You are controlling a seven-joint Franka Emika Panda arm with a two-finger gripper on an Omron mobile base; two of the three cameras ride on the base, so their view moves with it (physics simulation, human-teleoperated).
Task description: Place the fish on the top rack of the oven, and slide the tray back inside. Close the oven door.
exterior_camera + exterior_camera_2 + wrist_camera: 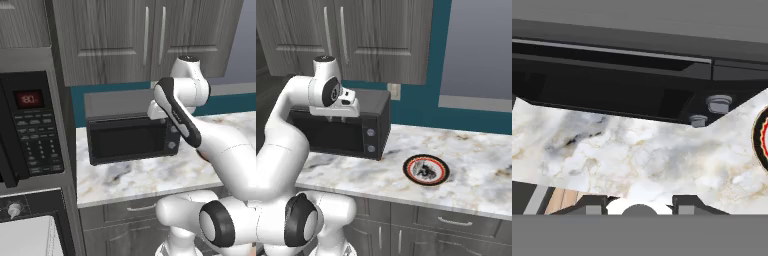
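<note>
Scene: While the arm is folded up high over the marble surface (pixel 476 170), we see its hand hanging in front of the small black countertop oven (pixel 132 137).
Jaws: we make out the gripper (pixel 639 202) low in the hand view, its two dark fingertips (pixel 594 204) standing well apart; we see nothing held between them.
Hand view: we look down across the pale veined surface toward the countertop oven's dark front and its two silver knobs (pixel 712 110).
Oven: the built-in wall oven (pixel 30 205) sits at the lower left of the left base view, below the black microwave (pixel 27 130) with its keypad and red display; we see a silver knob (pixel 14 210) on its black panel.
Oven interior: a pale area (pixel 27 237) shows under that panel; we cannot tell whether it is the tray or the cavity.
Plate: a round plate (pixel 426 169) with a red and black rim lies on the surface to the right of the countertop oven, well apart from it.
Cabinets: grey wood doors (pixel 371 35) hang above, with a teal wall (pixel 421 110) behind the surface.
</note>
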